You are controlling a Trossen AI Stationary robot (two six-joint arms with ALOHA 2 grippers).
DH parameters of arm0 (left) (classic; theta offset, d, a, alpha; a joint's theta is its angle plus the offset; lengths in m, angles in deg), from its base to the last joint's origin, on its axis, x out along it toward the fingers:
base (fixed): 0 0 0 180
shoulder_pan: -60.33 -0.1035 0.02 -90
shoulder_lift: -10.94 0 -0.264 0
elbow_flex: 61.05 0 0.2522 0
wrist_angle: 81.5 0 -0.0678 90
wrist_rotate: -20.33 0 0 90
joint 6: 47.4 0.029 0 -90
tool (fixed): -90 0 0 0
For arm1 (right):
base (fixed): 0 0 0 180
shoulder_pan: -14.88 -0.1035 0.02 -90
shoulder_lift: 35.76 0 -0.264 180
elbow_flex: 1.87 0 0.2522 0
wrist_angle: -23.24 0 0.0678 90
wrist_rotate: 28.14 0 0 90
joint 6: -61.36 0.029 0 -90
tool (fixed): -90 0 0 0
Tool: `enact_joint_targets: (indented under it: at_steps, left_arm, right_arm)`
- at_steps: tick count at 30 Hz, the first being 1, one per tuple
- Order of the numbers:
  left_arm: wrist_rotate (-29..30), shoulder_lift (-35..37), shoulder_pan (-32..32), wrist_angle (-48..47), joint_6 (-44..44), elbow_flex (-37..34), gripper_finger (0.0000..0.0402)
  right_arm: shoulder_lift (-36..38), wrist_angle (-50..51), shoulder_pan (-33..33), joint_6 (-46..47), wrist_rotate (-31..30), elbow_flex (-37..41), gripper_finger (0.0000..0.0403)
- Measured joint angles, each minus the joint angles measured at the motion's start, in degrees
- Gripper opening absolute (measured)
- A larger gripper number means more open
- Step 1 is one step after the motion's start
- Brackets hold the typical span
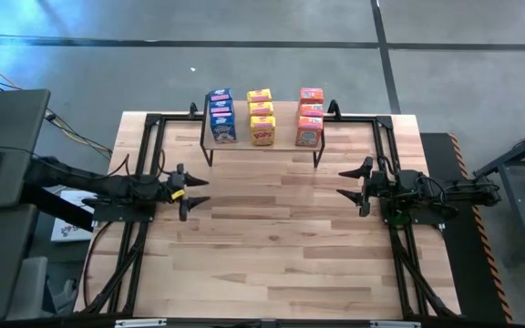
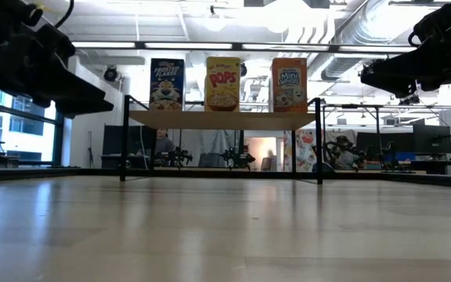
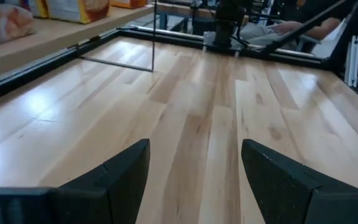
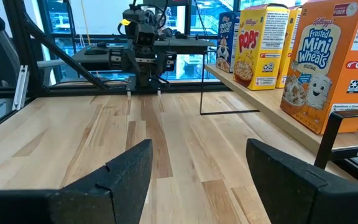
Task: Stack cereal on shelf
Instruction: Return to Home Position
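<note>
The cereal boxes stand upright in three rows on the shelf's wooden top [image 1: 281,138] at the table's far side: blue [image 1: 221,116], yellow [image 1: 261,116], orange-red [image 1: 310,116]. In the low view the front boxes show as blue [image 2: 167,83], yellow [image 2: 223,83] and orange-red [image 2: 289,84]. My left gripper [image 1: 196,192] hangs open over the table's left part, pointing right, with nothing between its fingers [image 3: 124,174]. My right gripper [image 1: 354,182] is open at the right, pointing left, also with nothing in it.
A black metal frame [image 1: 153,118] runs along the table's left, far and right edges. The shelf's thin black legs [image 1: 210,153] stand on the far part of the tabletop. Bare wood [image 1: 272,237] lies between the two grippers and toward the near edge.
</note>
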Motion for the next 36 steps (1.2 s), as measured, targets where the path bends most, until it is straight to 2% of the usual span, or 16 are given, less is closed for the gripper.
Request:
enact_joint_targets:
  at_steps: [12,24,36]
  left_arm:
    - [-1.03,8.97,-0.79,-5.76,15.97,0.04,0.0246]
    - [-0.94,11.05,-0.79,-5.82,34.59,0.07,0.0246]
    - [-0.90,20.69,-0.83,-5.67,29.90,0.07,0.0246]
  right_arm:
    - [0.00,0.02,0.00,0.00,0.00,0.02,0.0252]
    - [-0.01,-0.03,0.01,0.00,0.00,0.01,0.0252]
    - [-0.02,-0.07,0.01,0.00,0.00,0.02,0.0252]
